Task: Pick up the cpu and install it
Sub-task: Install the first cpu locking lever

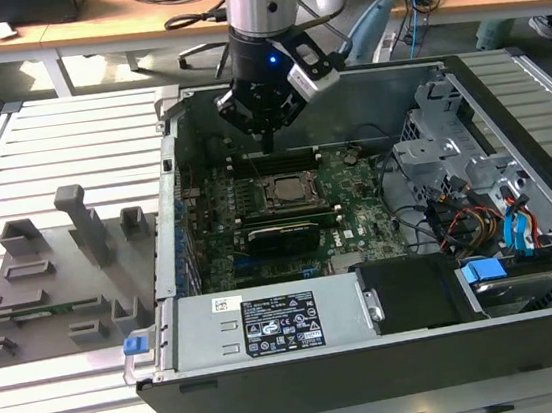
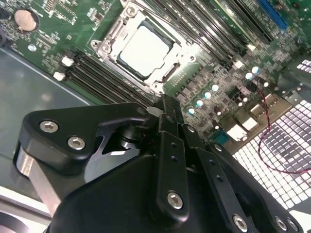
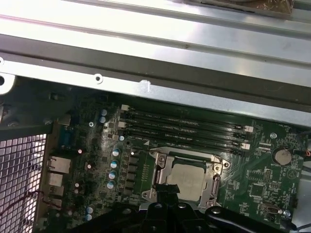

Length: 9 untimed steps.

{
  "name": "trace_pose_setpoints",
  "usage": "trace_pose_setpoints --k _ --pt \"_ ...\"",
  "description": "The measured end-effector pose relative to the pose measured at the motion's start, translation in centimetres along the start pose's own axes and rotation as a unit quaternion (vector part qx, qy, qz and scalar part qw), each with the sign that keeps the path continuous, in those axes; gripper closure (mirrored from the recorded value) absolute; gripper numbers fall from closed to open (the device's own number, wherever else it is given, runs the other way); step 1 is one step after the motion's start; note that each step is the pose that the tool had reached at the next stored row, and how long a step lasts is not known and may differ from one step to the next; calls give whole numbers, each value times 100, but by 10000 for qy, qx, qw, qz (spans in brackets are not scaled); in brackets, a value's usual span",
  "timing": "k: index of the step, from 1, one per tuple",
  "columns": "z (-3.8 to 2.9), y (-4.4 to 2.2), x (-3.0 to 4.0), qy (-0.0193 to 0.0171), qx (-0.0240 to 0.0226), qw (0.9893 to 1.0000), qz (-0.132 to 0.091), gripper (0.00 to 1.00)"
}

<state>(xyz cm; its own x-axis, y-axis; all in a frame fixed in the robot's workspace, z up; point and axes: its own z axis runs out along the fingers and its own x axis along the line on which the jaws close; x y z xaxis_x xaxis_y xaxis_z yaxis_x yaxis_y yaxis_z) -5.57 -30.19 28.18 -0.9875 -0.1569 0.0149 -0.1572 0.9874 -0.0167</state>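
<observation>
The cpu (image 1: 284, 191) is a silver-grey square chip lying flat inside the open socket frame (image 1: 307, 195) on the green motherboard of an open computer case. It shows in both wrist views too, as the cpu (image 2: 145, 50) and the cpu (image 3: 190, 181), with the metal socket frame (image 3: 161, 171) around it. My gripper (image 1: 269, 145) hangs above the board, a little behind the socket toward the case's back wall, clear of the chip. Its fingers (image 2: 167, 104) are together in a single narrow tip, shut on nothing. The dark tip of the gripper (image 3: 165, 190) hangs clear of the socket's edge.
Black memory slots (image 3: 184, 127) run beside the socket. A power supply (image 1: 270, 323) fills the case front, and a drive cage with cables (image 1: 477, 202) sits on the exterior view's right. Grey plastic blocks (image 1: 63, 273) stand on the slatted table at the exterior view's left.
</observation>
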Motion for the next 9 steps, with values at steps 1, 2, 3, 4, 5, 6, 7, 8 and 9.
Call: trace_pose_setpoints --k 1,2,3,4,5,6,7,8,9 --pt "2 2 10 1 1 10000 7 89" --pt "3 2 15 1 1 10000 10 89" --pt "5 3 19 1 1 10000 12 89" --pt "7 3 23 1 1 10000 13 89" --pt "9 4 26 1 0 10000 15 89" --pt "11 5 30 1 0 10000 16 89" --pt "13 5 33 1 0 10000 18 89" --pt "15 6 36 0 0 10000 19 89" --pt "18 7 41 1 0 10000 20 89"
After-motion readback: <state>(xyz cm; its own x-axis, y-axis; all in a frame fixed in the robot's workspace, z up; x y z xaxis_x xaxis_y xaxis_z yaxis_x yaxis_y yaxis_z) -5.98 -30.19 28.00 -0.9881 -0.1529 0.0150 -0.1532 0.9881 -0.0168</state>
